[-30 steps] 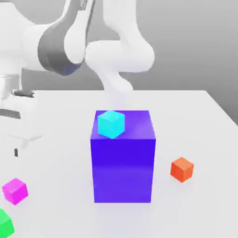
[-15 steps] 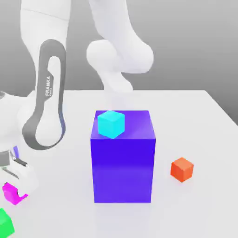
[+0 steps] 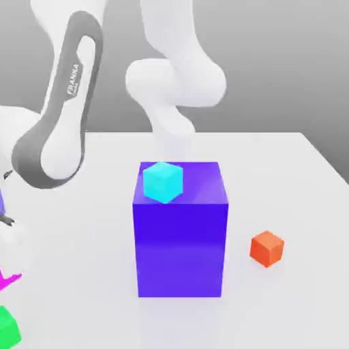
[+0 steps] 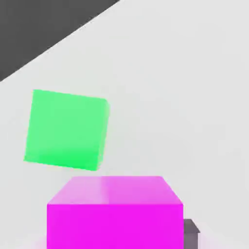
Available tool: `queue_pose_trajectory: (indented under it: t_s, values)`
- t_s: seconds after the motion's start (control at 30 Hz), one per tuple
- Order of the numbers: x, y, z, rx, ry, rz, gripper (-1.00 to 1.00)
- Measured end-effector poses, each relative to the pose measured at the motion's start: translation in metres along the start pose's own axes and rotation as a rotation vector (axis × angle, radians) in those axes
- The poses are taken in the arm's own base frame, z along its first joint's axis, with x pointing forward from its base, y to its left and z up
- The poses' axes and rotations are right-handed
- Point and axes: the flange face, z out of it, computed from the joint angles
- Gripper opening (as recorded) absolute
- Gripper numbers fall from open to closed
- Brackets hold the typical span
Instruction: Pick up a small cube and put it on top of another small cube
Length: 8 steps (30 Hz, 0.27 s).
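The small cube (image 4: 115, 210), bright magenta, looms close in the hand view, and a dark fingertip (image 4: 190, 232) presses against its side. In the exterior view a magenta sliver of it (image 3: 9, 280) peeks out under my gripper (image 3: 5, 271), which has come down over it at the far left edge of the table and is shut on it. A green cube (image 3: 7, 326) lies just in front of it near the table's front edge, and it appears just beyond the magenta cube (image 4: 65, 130) in the hand view.
A big blue-violet block (image 3: 179, 235) stands mid-table with a cyan cube (image 3: 163, 181) on its top. An orange cube (image 3: 266, 248) lies on the exterior view's right. The white arm (image 3: 58, 129) arches over the table's left part.
The hand dropped from above the table's left side onto the magenta cube, now mostly covered. The fingers went from wide open to closed on it. The other cubes stayed put.
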Motion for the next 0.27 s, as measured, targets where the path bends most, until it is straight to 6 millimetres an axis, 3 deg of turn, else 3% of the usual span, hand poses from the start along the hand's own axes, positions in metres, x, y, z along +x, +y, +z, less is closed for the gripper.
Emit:
queue_pose_trajectory:
  t_s: [0.07,0.13,0.17,0.27]
  values:
    - [0.0,-0.017,0.004,0.0,0.0,0.003,-1.0]
    - [0.0,-0.022,0.03,0.0,0.001,0.004,-1.0]
    - [0.0,-0.022,0.045,0.0,0.001,0.004,1.0]
    - [0.0,-0.022,0.044,0.0,0.001,0.004,1.0]
